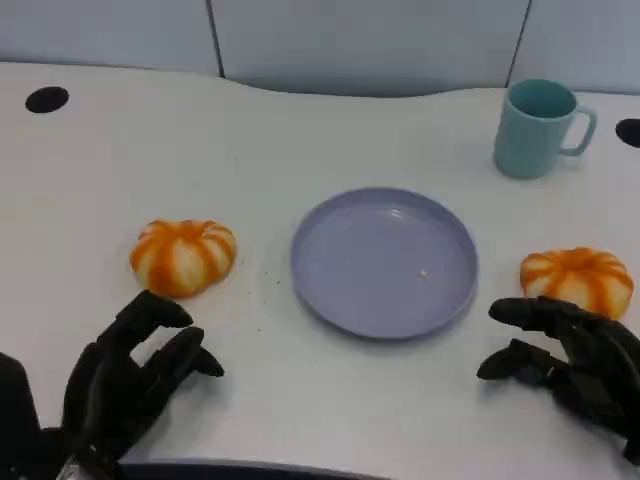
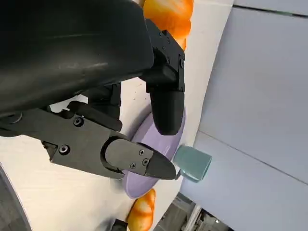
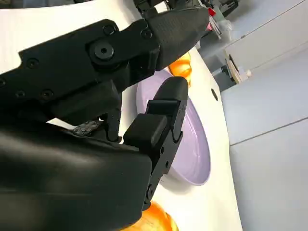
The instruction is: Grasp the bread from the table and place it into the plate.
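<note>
Two breads [image 1: 184, 256] [image 1: 577, 280] flanking plate [image 1: 384, 262]

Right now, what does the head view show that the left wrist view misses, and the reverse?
The head view alone shows the right hand clearly, fingers apart beside the right bread, and two dark holes in the table. The left wrist view alone gives a close look at the left hand's fingers, spread and holding nothing. Both show the left hand, the left bread, the right bread, the bare purple plate and the teal mug.
</note>
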